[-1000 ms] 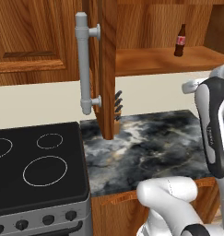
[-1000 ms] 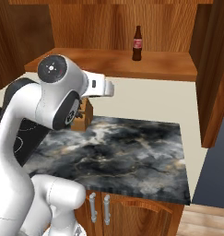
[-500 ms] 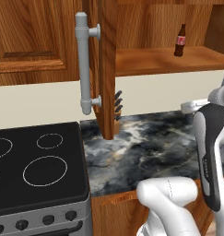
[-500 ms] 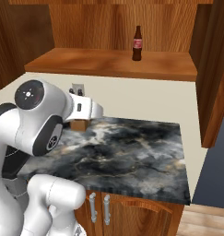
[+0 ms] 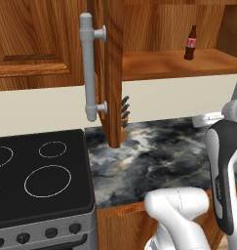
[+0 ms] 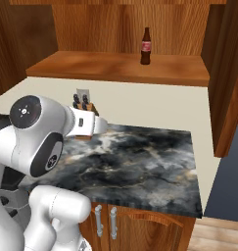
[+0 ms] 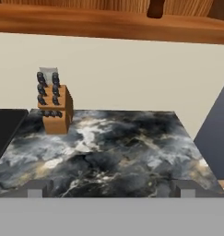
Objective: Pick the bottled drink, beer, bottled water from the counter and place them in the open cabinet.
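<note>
The bottled drink (image 5: 190,43) (image 6: 146,46), a small dark bottle with a red and white label, stands upright on the shelf of the open cabinet (image 5: 164,63) (image 6: 115,66). In the hand view its dark base (image 7: 155,8) shows at the top edge, above the shelf's front. My gripper (image 7: 111,191) hangs low over the marbled counter (image 7: 122,147) (image 5: 159,156) (image 6: 140,157), well below and apart from the bottle. Its fingertips (image 7: 35,189) stand wide apart, open, with nothing between them. The beer and the bottled water are out of view.
A wooden knife block (image 7: 56,108) (image 6: 83,105) (image 5: 124,112) stands at the counter's back left. The cabinet's door with its long grey bar handle (image 5: 89,73) juts out over the counter. A black stovetop (image 5: 37,176) lies to the left. Another wooden door (image 6: 228,73) hangs at the right.
My arm has drawn back and sunk away from the cabinet toward the counter. The bottled drink stays on the shelf, and the jaws have stayed open.
</note>
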